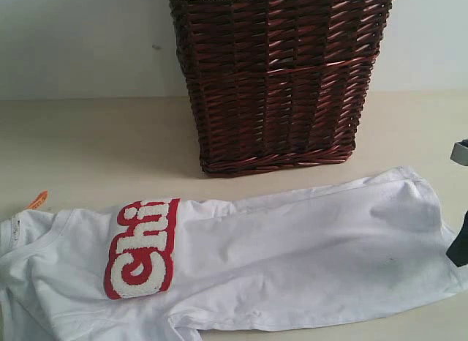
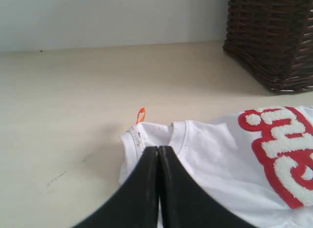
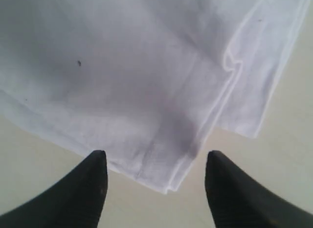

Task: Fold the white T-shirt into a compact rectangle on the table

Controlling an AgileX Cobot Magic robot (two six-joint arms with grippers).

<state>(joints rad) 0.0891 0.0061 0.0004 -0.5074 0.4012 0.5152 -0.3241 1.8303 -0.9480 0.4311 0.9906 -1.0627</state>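
Mid-fold, we judge: the white T-shirt (image 1: pixel 292 253) lies narrowed on the table (image 1: pixel 95 143). Its hem corner sits just ahead of our open right gripper (image 3: pixel 155 155), its collar beneath our closed left gripper (image 2: pixel 159 150). Next we must pinch both hem layers cleanly.

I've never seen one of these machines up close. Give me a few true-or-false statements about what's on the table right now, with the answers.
1. The white T-shirt lies on the table, on the camera's side of the wicker basket. True.
2. The right gripper is clamped on the shirt. False: its jaws stand wide apart over the hem corner and hold nothing.
3. The left gripper is shut, close to the collar. True.
4. The shirt's lettering is blue. False: it is white, outlined in red.
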